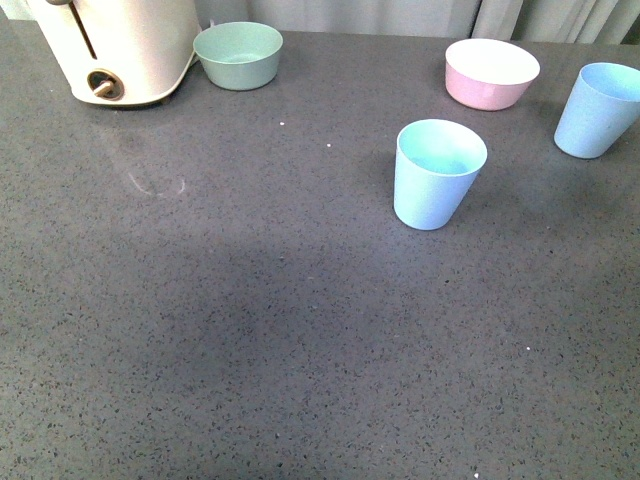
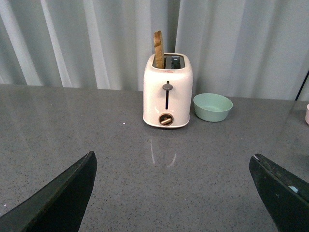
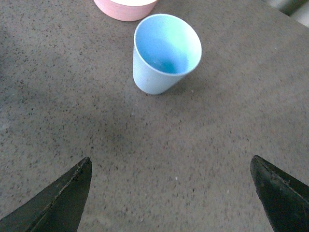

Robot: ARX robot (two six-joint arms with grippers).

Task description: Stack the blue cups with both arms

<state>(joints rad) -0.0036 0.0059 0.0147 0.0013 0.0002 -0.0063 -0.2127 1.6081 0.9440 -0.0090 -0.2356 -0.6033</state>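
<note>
- Nearest in the front view, on the speckled grey counter (image 1: 250, 350), is the nearer blue cup (image 1: 438, 176). It is a pale sky-blue, matte, handle-less tumbler that tapers towards its base, standing upright with its mouth open.
- Its twin, the farther blue cup (image 1: 600, 110), stands upright at the right edge, well apart from the first.
- Between them and further back sits a pink bowl (image 1: 490, 72) with a white inside. A low green bowl (image 1: 238, 55) sits just beside a cream toaster (image 1: 115, 50) at the far left. Neither arm shows.
- Left wrist view: the left tool (image 2: 172, 157) is released, its black fingers (image 2: 63, 198) spread wide over bare counter with nothing between them. Ahead stand the toaster, with a slice of bread (image 2: 158, 48) sticking up, and the green bowl, before a pale curtain (image 2: 72, 43).
- Right wrist view: the right tool (image 3: 169, 162) is likewise released and empty. A blue cup (image 3: 164, 55) stands ahead of it, apart from the fingers, with the pink bowl just behind. I cannot tell which of the two cups this is.
</note>
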